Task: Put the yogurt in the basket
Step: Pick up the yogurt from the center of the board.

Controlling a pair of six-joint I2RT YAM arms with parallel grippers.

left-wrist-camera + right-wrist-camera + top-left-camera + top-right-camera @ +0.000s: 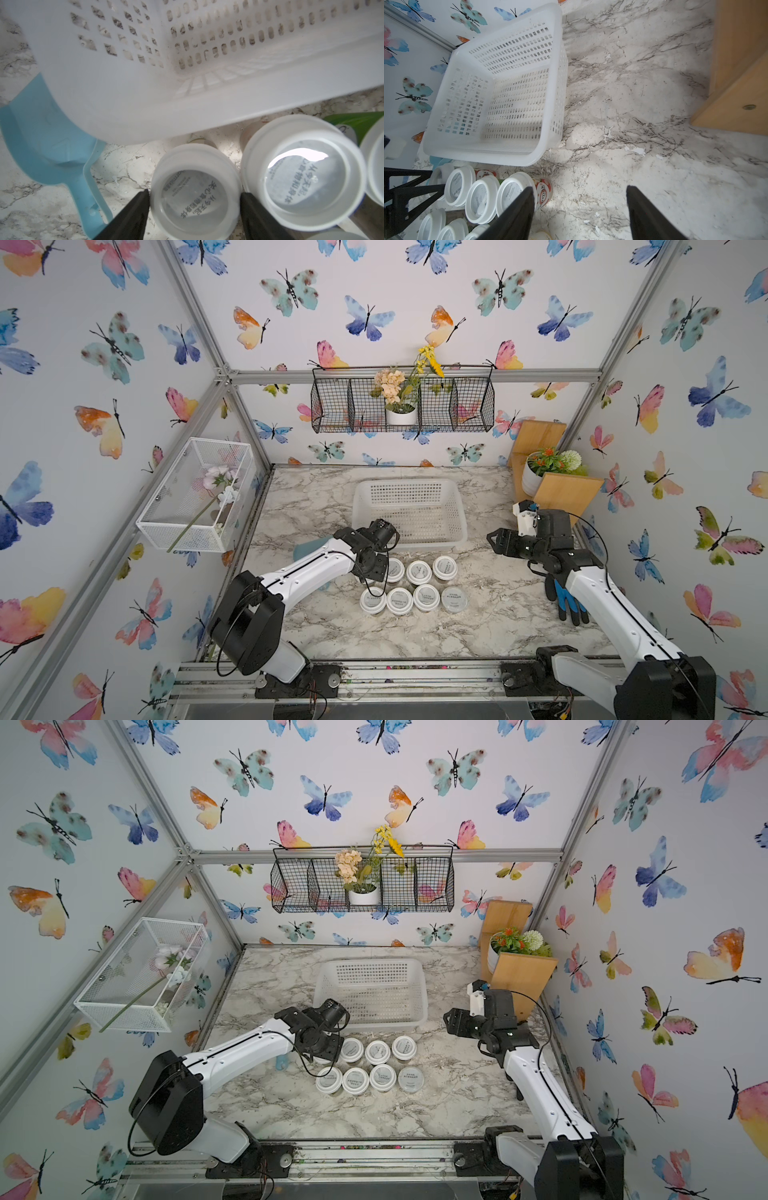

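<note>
Butterfly wallpaper (374, 290) covers the walls around your cell, and the marble-patterned table (498, 614) fills its floor. The white basket (405, 493) sits toward the back middle of the table. The yogurt cups (418, 572) stand outside it, just in front of its near rim, in two close rows. You see seven lids in both top views, because your left arm covers the back row's leftmost cup (196, 182).

Your left hand (194, 196) is down on that cup. In the left wrist view its two black fingers (133, 216) sit against opposite sides of the white lid, closed onto it. You cannot tell whether the cup stands on the table or is lifted.

Your right hand (578, 193) hangs over bare table to the right of the basket's near corner. It is near the back row's rightmost cup without touching it. Its fingers are partly spread and hold nothing.

A blue-and-black glove (567, 605) lies on the table under your right arm. A pale blue scoop (47, 145) lies on the table beside the basket's near left corner, close to the gripped cup.
</note>
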